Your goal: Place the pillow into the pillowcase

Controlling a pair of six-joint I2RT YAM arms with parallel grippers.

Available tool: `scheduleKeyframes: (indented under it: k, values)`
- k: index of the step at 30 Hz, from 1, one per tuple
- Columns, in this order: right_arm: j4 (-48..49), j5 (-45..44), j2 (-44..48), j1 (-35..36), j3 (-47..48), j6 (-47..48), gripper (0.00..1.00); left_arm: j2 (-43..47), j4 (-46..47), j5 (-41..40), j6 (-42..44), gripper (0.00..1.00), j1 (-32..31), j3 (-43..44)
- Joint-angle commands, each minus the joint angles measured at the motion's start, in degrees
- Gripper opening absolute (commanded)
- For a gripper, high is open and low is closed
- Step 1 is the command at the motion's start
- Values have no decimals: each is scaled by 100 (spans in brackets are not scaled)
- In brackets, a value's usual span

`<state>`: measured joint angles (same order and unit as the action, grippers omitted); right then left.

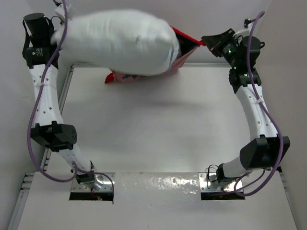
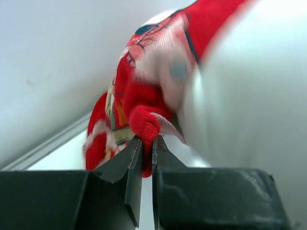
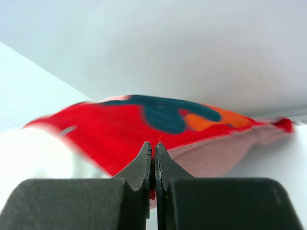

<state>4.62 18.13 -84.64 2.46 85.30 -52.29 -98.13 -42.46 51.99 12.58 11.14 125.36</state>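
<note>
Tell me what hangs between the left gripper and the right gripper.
The pillow, with the pillowcase at its right end, spans from left gripper to right gripper; the top view shows it.

The pillow (image 1: 117, 40) and pillowcase (image 1: 189, 37) span the far side between the arms; the nearer table (image 1: 158, 129) lies open.

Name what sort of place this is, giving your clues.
Probably a robotics test cell: white table, plain white walls around it, left arm and right arm bolted at its near edge.
</note>
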Motion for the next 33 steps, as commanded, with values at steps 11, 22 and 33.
scheduleKeyframes:
  k: [11,22,33]
  values:
    - [-840,-564,-975,35,4864,-1239,0,-401,5221,102,-6109,0,258,1703]
    - [-1770,-1004,-984,35,5505,-293,0,-339,5864,-172,-5214,0,345,2107]
    - [-2581,-899,-1065,185,6109,218,0,190,6029,-296,-4326,0,249,2138]
